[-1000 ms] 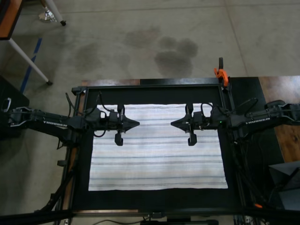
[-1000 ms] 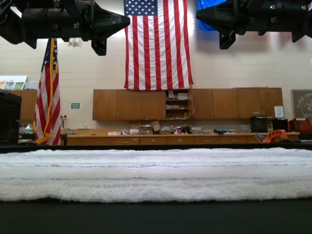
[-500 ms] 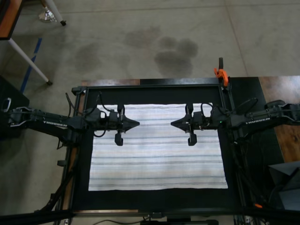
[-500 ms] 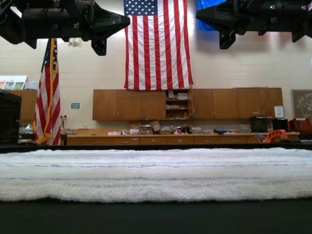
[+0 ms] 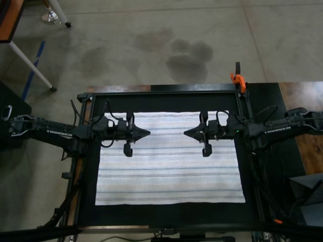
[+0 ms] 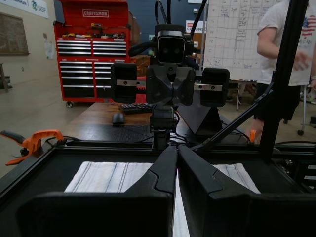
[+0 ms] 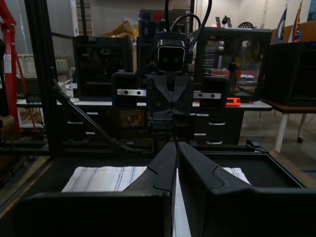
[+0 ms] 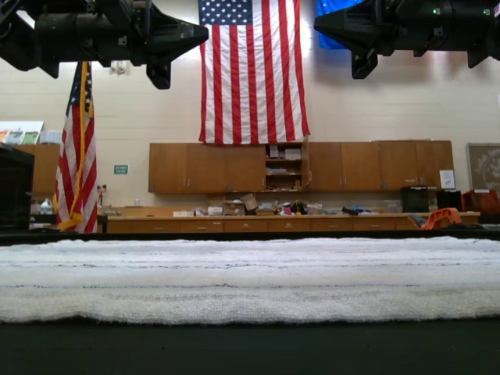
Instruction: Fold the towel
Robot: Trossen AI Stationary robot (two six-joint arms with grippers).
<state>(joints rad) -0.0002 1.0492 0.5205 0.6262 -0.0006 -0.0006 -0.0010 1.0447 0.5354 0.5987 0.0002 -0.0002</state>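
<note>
Both tools are shut tight with nothing in them. The left tool (image 5: 146,133) is on the top view's left and the right tool (image 5: 187,133) is on the top view's right. Their pointy tips face each other with a clear gap between them. In the exterior view they hang high up over the towel (image 5: 169,169) and do not touch it, so there is lots of room under them. The towel lies flat and spread out on the black mat (image 5: 166,214) on the bench. All four towel edges look straight, and no corner is turned over. The tools are over the far half of the towel. The far edge lies close to the black frame bar (image 5: 161,94). The near edge has a wider strip of mat showing beside it. The side edges sit just inside the arms' side rails. An orange clamp (image 5: 238,79) sits on the far corner of the frame, on the top view's right, well apart from the towel.
</note>
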